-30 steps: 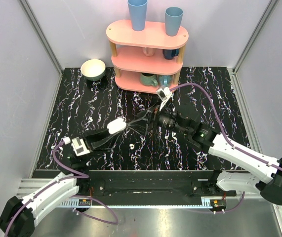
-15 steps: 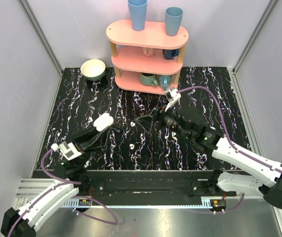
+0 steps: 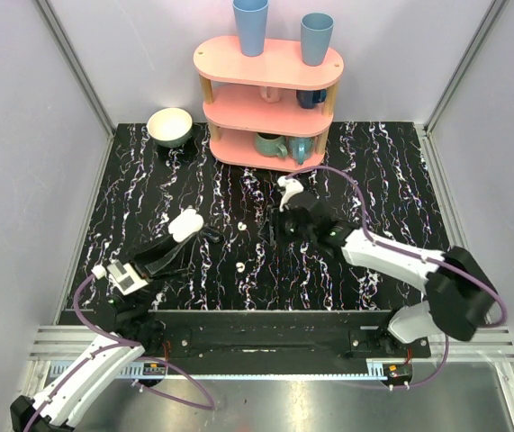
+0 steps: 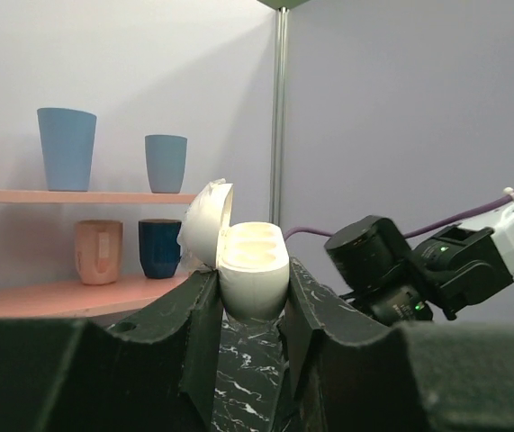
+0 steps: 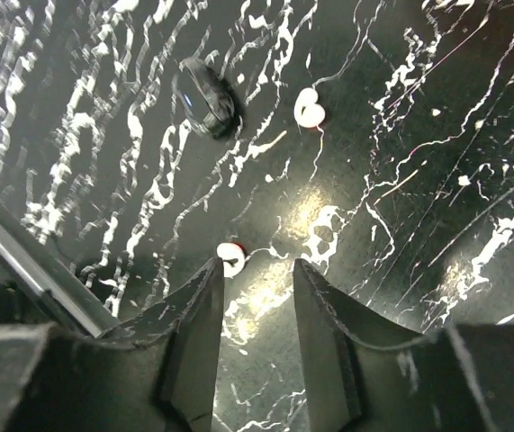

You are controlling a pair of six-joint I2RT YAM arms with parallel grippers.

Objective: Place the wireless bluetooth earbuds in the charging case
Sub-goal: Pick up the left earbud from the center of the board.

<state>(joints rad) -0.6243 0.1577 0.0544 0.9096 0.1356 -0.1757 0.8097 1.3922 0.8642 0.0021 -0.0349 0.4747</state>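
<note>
- Pinched in the left end effector (image 4: pixel 252 286): charging case (image 4: pixel 252 256), lid open.
- Spread over the worktop (image 5: pixel 401 180): right end effector (image 5: pixel 257 270).
- Just beside one of its fingers: first earbud (image 5: pixel 230 256); farther off, second earbud (image 5: pixel 309 106).

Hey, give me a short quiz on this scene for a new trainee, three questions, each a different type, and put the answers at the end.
1. True or false: the charging case held in the left end effector is closed.
2. How many earbuds lie loose on the table?
3. Choose one. The right end effector is:
A. shut on an earbud
B. over the table with its jaws apart, an earbud by one fingertip
C. shut on the charging case

Key
1. False: the case is open.
2. Two.
3. B.
</note>
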